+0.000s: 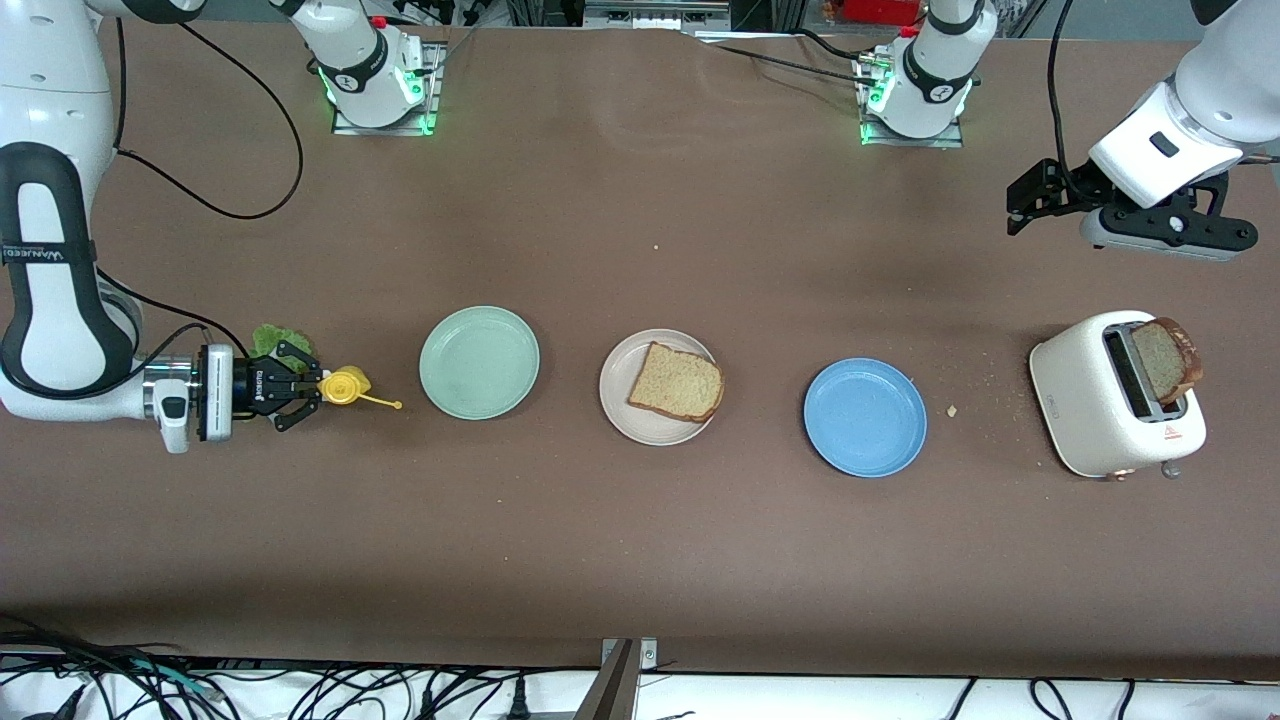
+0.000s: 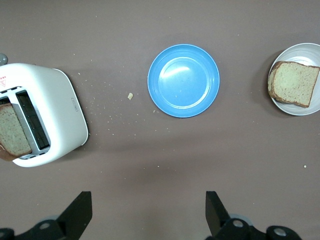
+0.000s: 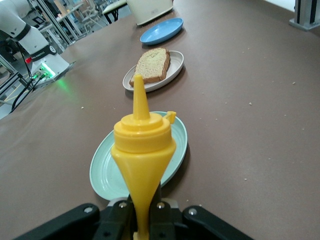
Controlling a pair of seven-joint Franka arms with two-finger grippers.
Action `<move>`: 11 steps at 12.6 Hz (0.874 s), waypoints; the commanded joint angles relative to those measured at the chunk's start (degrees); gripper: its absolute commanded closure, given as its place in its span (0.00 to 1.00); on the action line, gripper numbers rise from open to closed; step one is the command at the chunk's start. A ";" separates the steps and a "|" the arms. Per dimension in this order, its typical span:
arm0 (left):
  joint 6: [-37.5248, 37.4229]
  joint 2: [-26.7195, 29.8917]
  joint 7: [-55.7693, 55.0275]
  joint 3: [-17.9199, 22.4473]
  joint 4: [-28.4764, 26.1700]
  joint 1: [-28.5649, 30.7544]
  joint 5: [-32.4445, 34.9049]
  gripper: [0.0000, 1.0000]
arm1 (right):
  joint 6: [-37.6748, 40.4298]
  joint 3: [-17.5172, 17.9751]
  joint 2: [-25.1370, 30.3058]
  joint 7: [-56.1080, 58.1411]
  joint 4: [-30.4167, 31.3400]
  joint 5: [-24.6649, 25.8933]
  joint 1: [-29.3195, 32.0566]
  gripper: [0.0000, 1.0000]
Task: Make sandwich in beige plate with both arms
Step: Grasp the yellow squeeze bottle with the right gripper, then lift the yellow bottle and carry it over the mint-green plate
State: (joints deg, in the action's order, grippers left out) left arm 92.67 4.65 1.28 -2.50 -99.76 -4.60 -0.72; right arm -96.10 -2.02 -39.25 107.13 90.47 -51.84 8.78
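Note:
The beige plate (image 1: 614, 386) sits mid-table with one brown bread slice (image 1: 677, 382) lying on it. A second slice (image 1: 1163, 360) stands in the white toaster (image 1: 1085, 400) at the left arm's end. A ruffled green lettuce leaf (image 1: 272, 340) lies on the table beside my right gripper (image 1: 318, 388). That gripper is shut on a yellow squeeze bottle (image 3: 143, 146), held roughly upright with its nozzle pointing up. My left gripper (image 1: 1030, 200) hangs open and holds nothing, over bare table (image 2: 147, 215) near the toaster (image 2: 55, 115).
A blue plate (image 1: 865, 417) lies between the beige plate and the toaster, with crumbs scattered near it. Both arm bases stand along the table edge farthest from the front camera. A black cable loops over the table near the right arm.

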 commanded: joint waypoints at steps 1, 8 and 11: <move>-0.04 -0.08 0.47 0.04 0.62 0.21 -0.95 0.00 | -1.63 0.00 2.07 -6.04 -0.73 3.40 -1.66 0.91; -0.04 -0.08 0.47 0.04 0.62 0.38 -1.04 0.00 | -7.69 0.00 5.32 -20.45 -1.00 9.12 -7.72 0.91; -0.04 -0.08 0.47 -0.05 0.62 0.38 -1.04 0.00 | -10.24 0.00 6.73 -27.74 -1.00 12.89 -10.71 0.91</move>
State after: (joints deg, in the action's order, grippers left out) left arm 92.67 4.65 1.28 -2.46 -99.76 -4.58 -0.72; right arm -105.18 -1.98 -34.40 84.32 89.19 -41.69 -0.27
